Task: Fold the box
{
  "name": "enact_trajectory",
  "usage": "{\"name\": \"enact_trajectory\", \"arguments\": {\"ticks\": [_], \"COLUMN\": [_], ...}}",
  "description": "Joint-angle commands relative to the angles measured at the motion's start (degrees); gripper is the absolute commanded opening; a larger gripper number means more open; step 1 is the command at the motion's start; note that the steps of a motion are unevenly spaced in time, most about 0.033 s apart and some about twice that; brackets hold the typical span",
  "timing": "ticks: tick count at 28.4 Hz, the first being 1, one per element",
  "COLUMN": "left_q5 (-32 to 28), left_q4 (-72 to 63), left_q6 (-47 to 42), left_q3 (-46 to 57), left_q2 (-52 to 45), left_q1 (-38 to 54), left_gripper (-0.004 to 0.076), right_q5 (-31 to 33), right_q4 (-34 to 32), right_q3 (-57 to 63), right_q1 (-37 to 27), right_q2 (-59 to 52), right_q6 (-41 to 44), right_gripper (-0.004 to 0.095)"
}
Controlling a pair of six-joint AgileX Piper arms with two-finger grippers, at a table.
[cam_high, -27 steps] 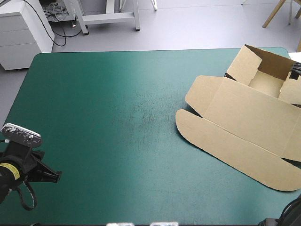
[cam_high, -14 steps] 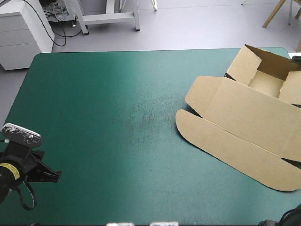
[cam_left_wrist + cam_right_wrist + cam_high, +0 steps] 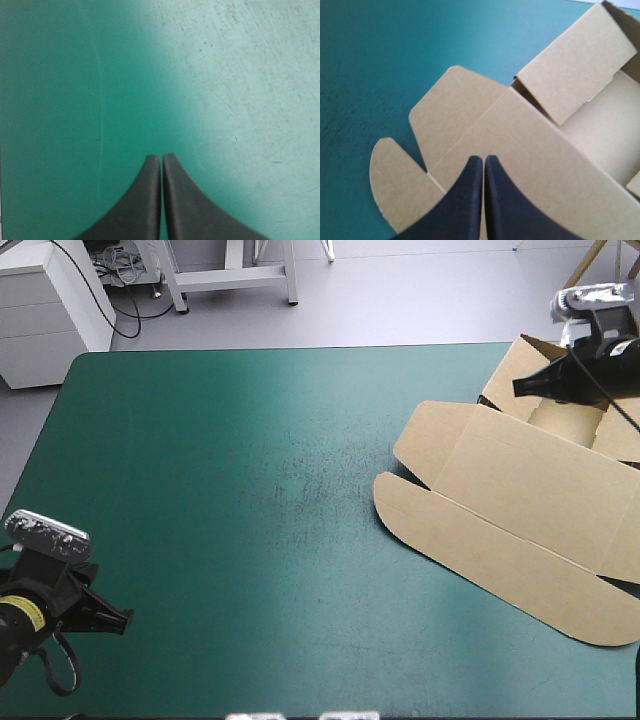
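**Right hand now over the box; left hand as before**

Since the earlier moment the right hand (image 3: 519, 388) has come into the high view, where before we saw almost nothing of it. It now hangs over the tray (image 3: 562, 422) of the box (image 3: 500, 480), at the worktop's (image 3: 250, 440) far right corner. Its two black fingers are pressed together into one point and pinch nothing. From its own wrist camera the right hand (image 3: 483, 159) points across the flat brown lid (image 3: 520, 145); we cannot tell whether it touches the board.

The box itself has not shifted. Its tray stands with walls raised, and the lid lies flat on the teal-green cover toward the near edge, with rounded flaps (image 3: 425, 435) at its left end.

The left hand (image 3: 126, 618) remains at the near left corner, well apart from the box. Its fingers (image 3: 150, 200) are also pressed together, with only bare cover ahead of them.
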Motion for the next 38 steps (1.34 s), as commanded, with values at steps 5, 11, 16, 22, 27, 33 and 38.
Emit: {"name": "enact_trajectory", "arguments": {"ticks": [5,11,16,22,27,33,38], "left_q5": [-3.1,-3.1,-3.3,-4.2,-4.7,-6.5,-6.3], "left_q4": [0.9,-1.5,-2.3,-3.9,-4.2,-4.9,-4.9], "left_q6": [-0.2,-0.6,-0.6,-0.6,-0.6,-0.7,-0.7], "left_q3": [7.9,12.6,14.9,18.4,21.2,22.3,22.4], "left_q2": [-11.1,-17.0,-19.8,-21.1,-21.2,-21.2,-21.2], "left_q1": [0.0,0.0,0.0,0.0,0.0,0.0,0.0], "left_gripper": [-0.0008,-0.0008,-0.0008,-0.0008,-0.0008,-0.0008,-0.0008], "right_q5": [-14.8,-17.6,-17.5,-17.0,-16.4,-16.1,-16.0], "right_q4": [-3.5,-2.8,-2.5,-0.2,-0.2,-0.4,-0.4], "right_q3": [26.4,42.3,51.9,59.9,64.9,69.1,69.1], "right_q1": [3.7,3.7,3.7,3.7,3.7,3.7,3.7], "right_q2": [-20.3,-33.3,-43.1,-54.7,-61.0,-64.4,-64.4], "right_q6": [0.0,-3.0,-2.7,-2.6,-2.6,-2.5,-2.3], "right_gripper": [-0.0004,-0.0004,-0.0004,-0.0004,-0.0004,-0.0004,-0.0004]}}
